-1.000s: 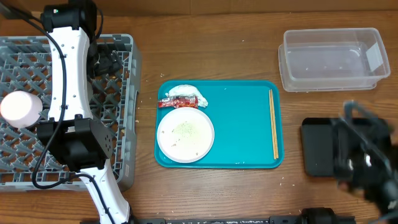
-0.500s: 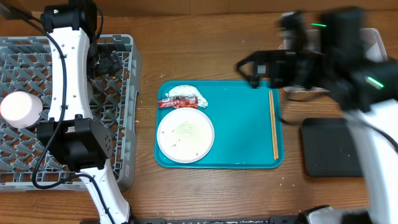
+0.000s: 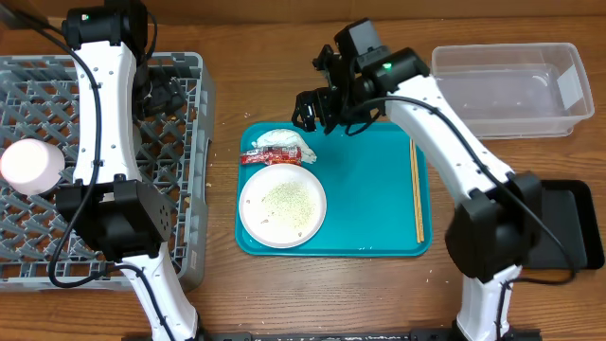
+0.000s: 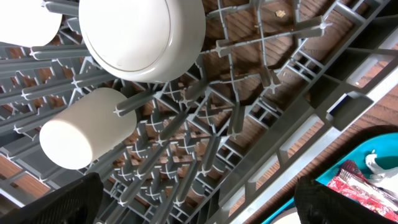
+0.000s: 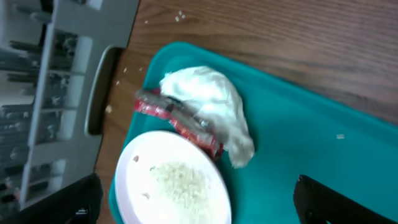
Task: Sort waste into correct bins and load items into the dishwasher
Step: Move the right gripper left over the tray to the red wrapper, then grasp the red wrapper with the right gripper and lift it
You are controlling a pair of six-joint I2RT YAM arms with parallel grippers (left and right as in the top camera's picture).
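Wood desk (image 3: 312,38): teal tray (image 3: 369,189) rt half bare but for chopsticks (image 3: 417,189) near its edge; right hand (image 3: 311,112) spread wide, empty, just past tray's far edge near napkin (image 3: 282,142); left hand (image 3: 163,93) likewise, over dish rack (image 3: 38,114).

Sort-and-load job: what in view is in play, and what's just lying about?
Job: crumpled white paper napkin, red foil wrapper, round white plate, thin wooden chopsticks, clear plastic tub, shallow black tray, grey lattice dish rack.
Just there: teal serving tray, wooden table.

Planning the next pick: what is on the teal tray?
On the teal tray: a crumpled white napkin, a red wrapper against it, a white plate holding rice crumbs, and chopsticks. Anything beneath the napkin or plate is hidden.
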